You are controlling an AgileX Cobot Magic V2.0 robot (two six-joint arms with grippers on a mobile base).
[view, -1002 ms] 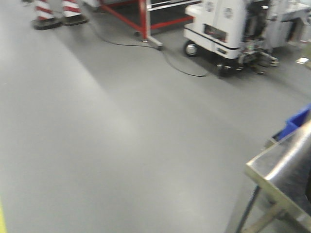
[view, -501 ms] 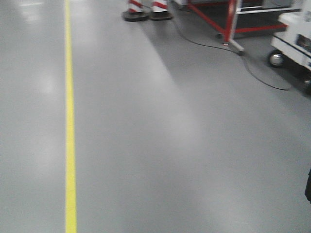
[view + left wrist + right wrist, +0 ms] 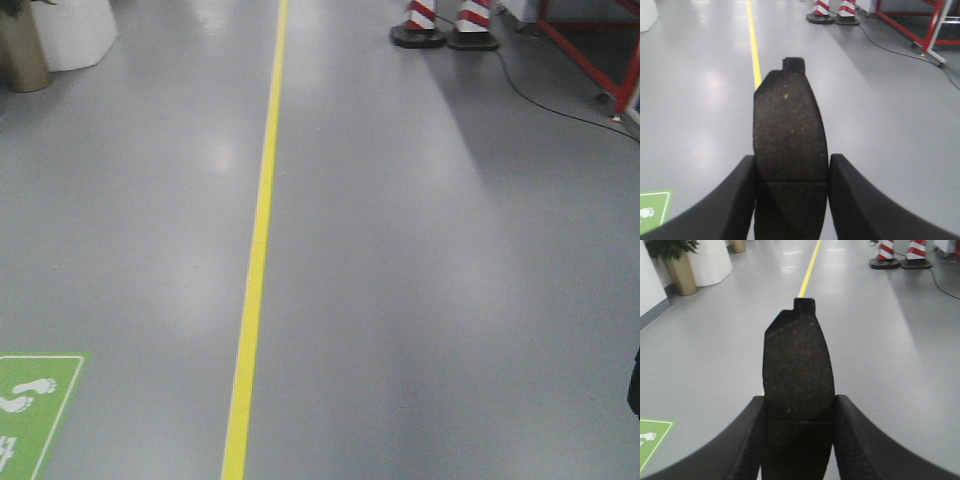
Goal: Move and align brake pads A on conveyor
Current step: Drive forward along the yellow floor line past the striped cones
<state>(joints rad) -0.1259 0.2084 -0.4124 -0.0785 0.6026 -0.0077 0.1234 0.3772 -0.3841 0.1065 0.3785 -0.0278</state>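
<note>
- Bottom centre of the left wrist view: left gripper clamped on a brake pad, speckled face toward the camera, notched end pointing away, held clear above the floor.
- Same picture in the right wrist view: right gripper clamped on a second brake pad, also lengthwise between the dark fingers.
- Lower left of the front view: green footprint sign, absent half a second ago.
- Centre: yellow line, only a sliver at the lower left edge a second ago, then at the left, now mid-frame.
- Upper right: striped cones, slid across from the upper left; beyond them a cable and a red frame at the edge.
- Gone from the front view: steel table corner, blue bin and white cart of a second ago.
- Likely reading: base swinging left with both pads aboard, so a carrying stage, with nothing laid down or aligned yet.
- No conveyor belt visible now; cannot tell whether the red frame belongs to the conveyor.
</note>
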